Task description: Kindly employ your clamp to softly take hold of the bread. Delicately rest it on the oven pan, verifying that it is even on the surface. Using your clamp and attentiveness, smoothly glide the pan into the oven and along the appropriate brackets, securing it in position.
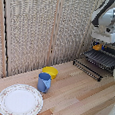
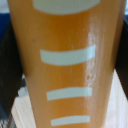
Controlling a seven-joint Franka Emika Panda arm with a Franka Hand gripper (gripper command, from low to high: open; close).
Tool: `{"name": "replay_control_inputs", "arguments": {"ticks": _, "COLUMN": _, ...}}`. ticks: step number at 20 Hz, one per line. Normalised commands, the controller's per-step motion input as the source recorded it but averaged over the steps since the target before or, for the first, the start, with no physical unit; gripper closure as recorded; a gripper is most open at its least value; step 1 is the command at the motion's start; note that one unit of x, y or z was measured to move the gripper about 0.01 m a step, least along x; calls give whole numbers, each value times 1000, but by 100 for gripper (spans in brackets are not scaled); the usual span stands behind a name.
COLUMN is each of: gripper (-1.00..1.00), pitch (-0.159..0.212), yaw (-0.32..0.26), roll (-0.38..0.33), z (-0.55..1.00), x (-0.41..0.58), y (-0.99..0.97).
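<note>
Three bystanders — blue mug, yellow bowl, plate — well apart from tool grasping bread.

Light wooden table. On it: patterned plate, blue mug, yellow bowl behind mug, oven at the exterior view's right.
</note>
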Motion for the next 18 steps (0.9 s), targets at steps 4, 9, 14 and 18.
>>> {"name": "replay_control_inputs", "arguments": {"ticks": 4, "gripper": 100, "pitch": 21, "yaw": 0, "roll": 13, "z": -164, "x": 304, "y": -439}}
{"name": "replay_control_inputs", "arguments": {"ticks": 9, "gripper": 100, "pitch": 21, "yaw": 0, "roll": 15, "z": -170, "x": 43, "y": -596}}
{"name": "replay_control_inputs", "arguments": {"ticks": 14, "gripper": -100, "pitch": 8, "yaw": -14, "roll": 0, "z": -19, "x": -8, "y": -137}}
{"name": "replay_control_inputs", "arguments": {"ticks": 18, "gripper": -100, "pitch": -2, "yaw": -67, "roll": 0, "z": 0, "x": -16, "y": -6}}
